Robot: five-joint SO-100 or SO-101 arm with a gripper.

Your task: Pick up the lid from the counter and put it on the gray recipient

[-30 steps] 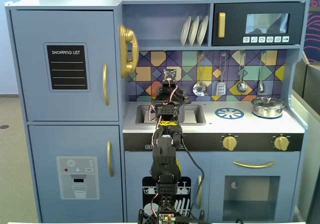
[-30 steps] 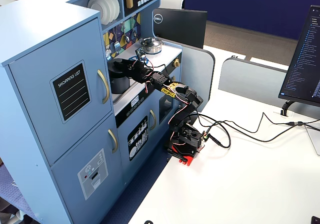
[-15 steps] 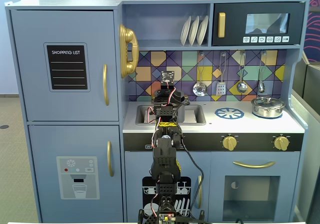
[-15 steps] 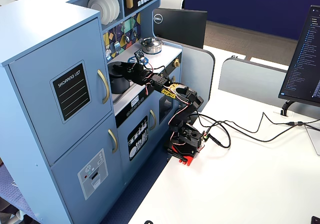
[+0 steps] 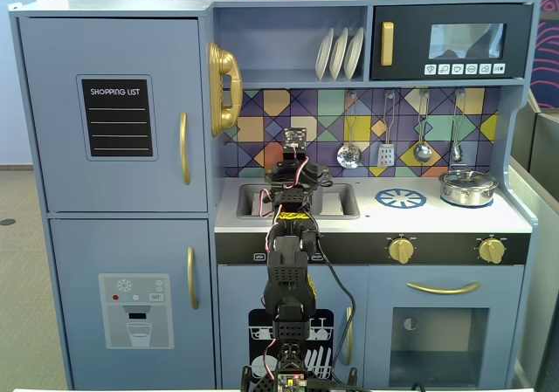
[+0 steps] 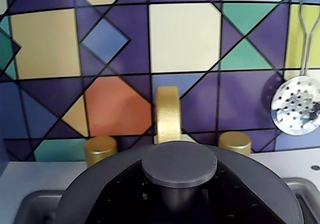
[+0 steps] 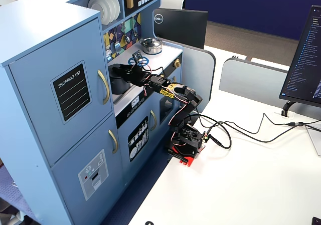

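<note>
The lid (image 6: 180, 184) has dropped lower, nearing the gray recipient (image 7: 119, 79); pincer (image 6: 175, 206) apparently pinching its knob

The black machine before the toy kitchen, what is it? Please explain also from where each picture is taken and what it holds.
It is a small robot arm with a two-finger gripper. One fixed camera faces the kitchen, another sees it from the side, and a third rides on the wrist. On the counter stands a silver pot; a gray pot is at the sink. The wrist view shows the gray lid close below. Whether the gripper grips it, I cannot tell.
</note>
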